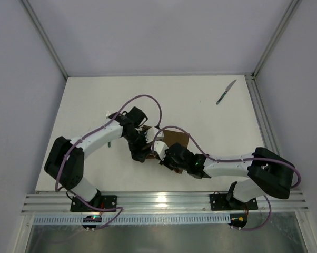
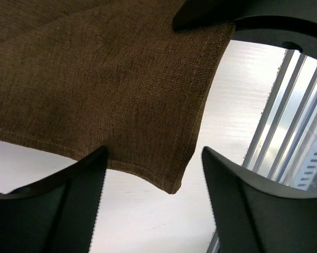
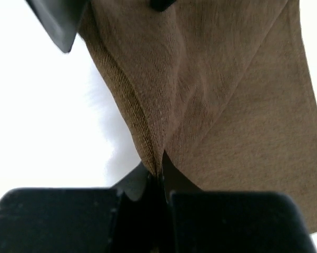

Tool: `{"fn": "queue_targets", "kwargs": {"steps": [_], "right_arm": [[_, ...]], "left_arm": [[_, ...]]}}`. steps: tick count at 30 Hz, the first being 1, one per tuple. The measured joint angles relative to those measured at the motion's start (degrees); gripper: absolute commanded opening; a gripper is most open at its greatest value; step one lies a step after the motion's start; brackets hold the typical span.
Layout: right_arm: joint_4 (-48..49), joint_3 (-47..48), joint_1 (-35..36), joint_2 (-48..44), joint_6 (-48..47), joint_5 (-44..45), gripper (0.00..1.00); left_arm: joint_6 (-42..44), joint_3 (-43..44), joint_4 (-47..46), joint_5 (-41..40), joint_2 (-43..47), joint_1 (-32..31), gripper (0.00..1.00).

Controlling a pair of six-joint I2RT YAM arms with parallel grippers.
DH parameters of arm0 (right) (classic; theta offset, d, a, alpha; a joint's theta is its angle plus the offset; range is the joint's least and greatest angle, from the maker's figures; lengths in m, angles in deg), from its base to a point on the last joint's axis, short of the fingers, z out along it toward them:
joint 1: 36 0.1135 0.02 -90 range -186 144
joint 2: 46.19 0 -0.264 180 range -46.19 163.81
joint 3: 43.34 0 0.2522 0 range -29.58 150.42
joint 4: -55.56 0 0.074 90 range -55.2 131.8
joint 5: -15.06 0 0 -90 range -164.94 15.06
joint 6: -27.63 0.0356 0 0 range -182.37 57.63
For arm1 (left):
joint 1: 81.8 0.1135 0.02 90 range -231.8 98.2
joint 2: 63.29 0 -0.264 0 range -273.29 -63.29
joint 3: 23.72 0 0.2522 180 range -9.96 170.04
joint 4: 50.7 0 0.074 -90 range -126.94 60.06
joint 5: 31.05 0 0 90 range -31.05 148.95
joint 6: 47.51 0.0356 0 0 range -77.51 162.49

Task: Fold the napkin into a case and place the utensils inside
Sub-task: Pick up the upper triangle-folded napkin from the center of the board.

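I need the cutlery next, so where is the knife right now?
In the top view, the knife lies at the table's far right, beside the frame rail, well beyond the napkin at table centre.

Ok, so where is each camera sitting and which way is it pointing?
Top external: above and behind the bases, looking down on the table; left arm and right arm show, knife far right.
Left wrist: on the left arm, looking past the left fingers, open, at a napkin corner.
Right wrist: on the right arm, looking along the right fingers, shut on a napkin fold.
Shared: all three show the napkin.
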Motion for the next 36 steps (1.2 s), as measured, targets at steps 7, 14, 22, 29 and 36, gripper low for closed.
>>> {"fn": "queue_targets", "kwargs": {"steps": [7, 14, 22, 29, 36], "right_arm": [[1.9, 1.0, -2.3, 2.4, 2.6, -3.8, 0.04], [0.9, 1.0, -2.8, 6.3, 4.9, -6.1, 0.04], [0.9, 1.6, -2.8, 6.7, 7.8, -7.3, 0.04], [1.2, 1.6, -2.8, 7.0, 9.1, -7.5, 0.04], [1.1, 1.9, -2.8, 7.1, 10.0, -8.0, 0.04]], "left_arm": [[0.4, -4.7, -3.3, 10.2, 7.5, 9.5, 0.99], [5.1, -6.1, -5.7, 19.5, 13.6, 17.2, 0.99], [12.7, -19.3, -12.2, 20.2, 26.7, 16.8, 0.99], [21.3, -25.9, -15.8, 19.3, 28.5, 14.9, 0.99], [22.7, -33.1, -28.0, 14.7, 30.0, 11.1, 0.99]]}}
